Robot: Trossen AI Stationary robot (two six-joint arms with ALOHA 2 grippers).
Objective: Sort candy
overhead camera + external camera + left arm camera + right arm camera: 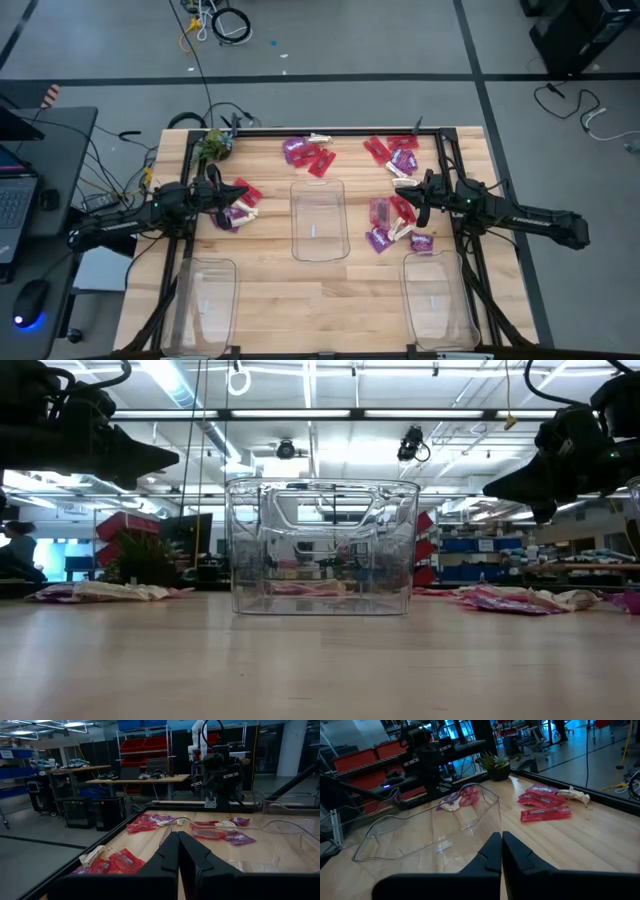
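High view shows your left end effector and right end effector clenched, empty, above the candy on the table.

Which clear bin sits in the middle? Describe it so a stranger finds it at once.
On the wooden table stand three clear bins. The middle bin stands between the two arms, farther up the table than the others. The left bin and right bin stand at the near edge; the middle one has candy right behind it.

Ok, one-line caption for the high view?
Both shut tools, left tool and right tool, hover over candy piles flanking the empty center bin.
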